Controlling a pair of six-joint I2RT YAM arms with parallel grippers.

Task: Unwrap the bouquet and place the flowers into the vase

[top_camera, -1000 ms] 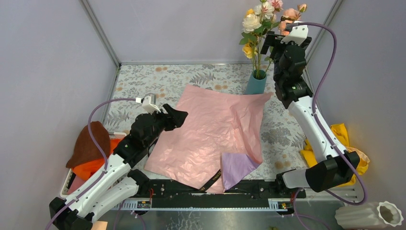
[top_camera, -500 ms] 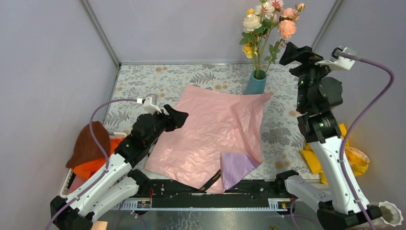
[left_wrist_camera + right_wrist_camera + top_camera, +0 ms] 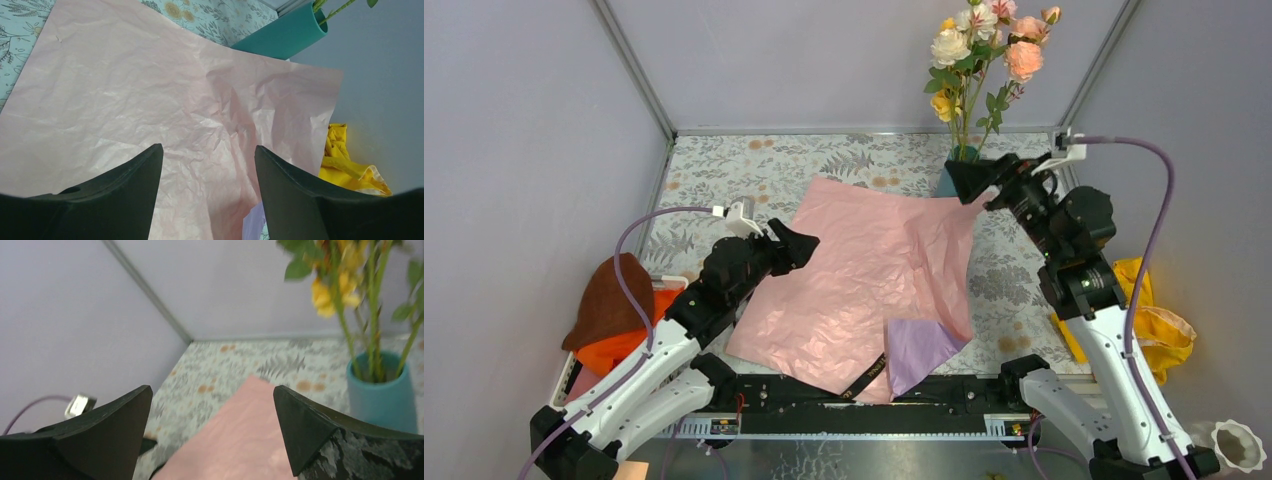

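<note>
Teal vase (image 3: 951,181): stands upright just ahead and to the right of the right gripper (image 3: 967,177). It is well ahead of the left gripper (image 3: 800,243), past the far corner of the paper.
Flowers (image 3: 980,42): yellow, cream and pink roses on green stems, standing in the vase. Their heads are above the right gripper.
Right gripper: jaws wide apart, nothing between them. From above its tips overlap the vase's body, and contact cannot be judged.
Left gripper: jaws parted and empty, hanging over the left part of the pink sheet.
Pink wrapping paper (image 3: 864,270): crinkled sheet spread flat beneath and ahead of the left gripper.
Lilac paper (image 3: 919,350): small folded piece at the sheet's near edge, right of the left gripper.
Black ribbon (image 3: 871,375): lies just beside the lilac paper.
Yellow cloth (image 3: 1159,322): bunched to the right of the right arm.
</note>
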